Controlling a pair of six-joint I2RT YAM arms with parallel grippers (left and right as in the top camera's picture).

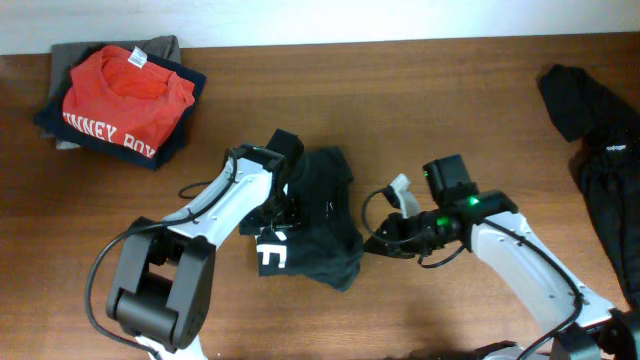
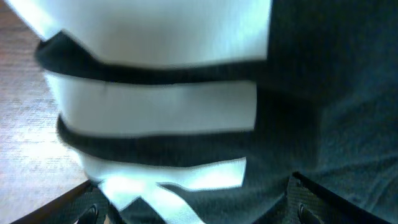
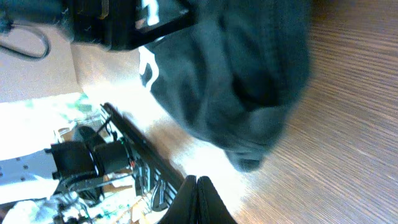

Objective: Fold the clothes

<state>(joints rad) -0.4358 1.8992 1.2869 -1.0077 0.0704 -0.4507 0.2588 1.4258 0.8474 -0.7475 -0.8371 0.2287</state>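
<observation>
Spread left jaws over dark T-shirt (image 1: 325,210), closed right jaws beside it

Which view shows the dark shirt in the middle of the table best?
Overhead: it alone shows the whole crumpled dark shirt. Left wrist shows only a close-up of its white lettering; right wrist, one bunched edge.

Can't read the white lettering (image 2: 155,106) on the dark T-shirt (image 2: 329,124): blurred, cropped by the top edge. Catching only the finger ends of the left tool (image 2: 199,214) at the bottom edge. Overhead, seeing just part of the black garment (image 1: 600,170), cropped at the right edge.
</observation>
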